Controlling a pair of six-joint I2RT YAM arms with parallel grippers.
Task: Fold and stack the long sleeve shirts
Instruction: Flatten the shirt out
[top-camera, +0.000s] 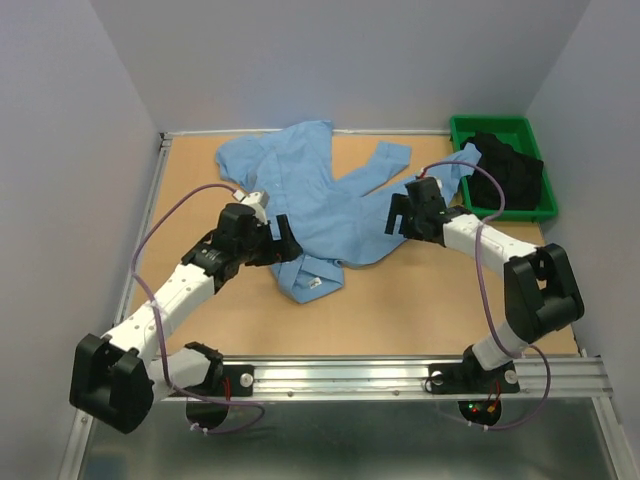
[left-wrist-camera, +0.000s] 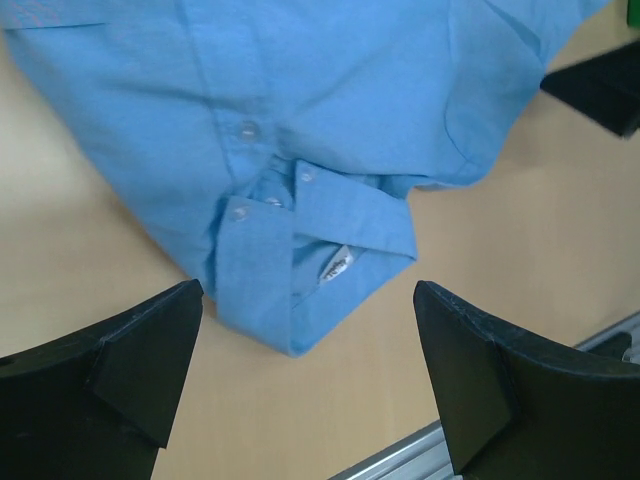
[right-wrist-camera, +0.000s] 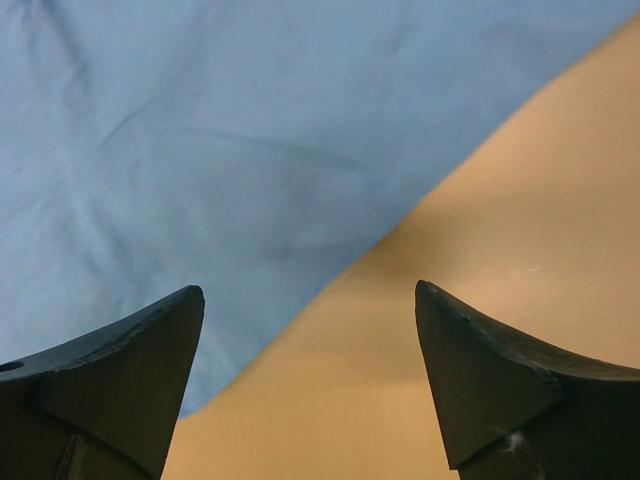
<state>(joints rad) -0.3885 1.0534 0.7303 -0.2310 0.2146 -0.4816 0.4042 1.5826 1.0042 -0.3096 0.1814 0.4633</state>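
From the top camera I see the light blue shirt (top-camera: 325, 200) lying crumpled and only half spread on the middle of the table (top-camera: 440, 300). Its sleeves trail toward the far edge and its collar end points back at me. At the far right corner sits a green bin (top-camera: 460, 130) with dark clothing (top-camera: 515, 175) in it. I judge no fold has been made yet, so the cloth first needs pulling flat. My left gripper (top-camera: 281, 238) sits at the shirt's near-left edge and my right gripper (top-camera: 398, 215) at its right edge. One on each side is the sensible placing for stretching the fabric out between them.

In the left wrist view, the left gripper (left-wrist-camera: 308, 300) is spread wide and holds nothing. Its fingers (left-wrist-camera: 130, 350) frame the collar (left-wrist-camera: 300, 260), which is folded over with the buttons and a small neck label (left-wrist-camera: 336, 264) showing. The shirt (left-wrist-camera: 330, 90) fills the upper half of the view. I read this as lining up over the collar, a firm spot to take hold of.

In the right wrist view, the right gripper (right-wrist-camera: 310, 300) also stands apart and empty. The shirt's edge (right-wrist-camera: 330, 265) runs diagonally between the fingers, with blue cloth (right-wrist-camera: 200, 140) to the left and bare table (right-wrist-camera: 530, 230) to the right. It straddles the hem so that a close on it would catch a single layer. I can't tell whether the fingertips touch the table.
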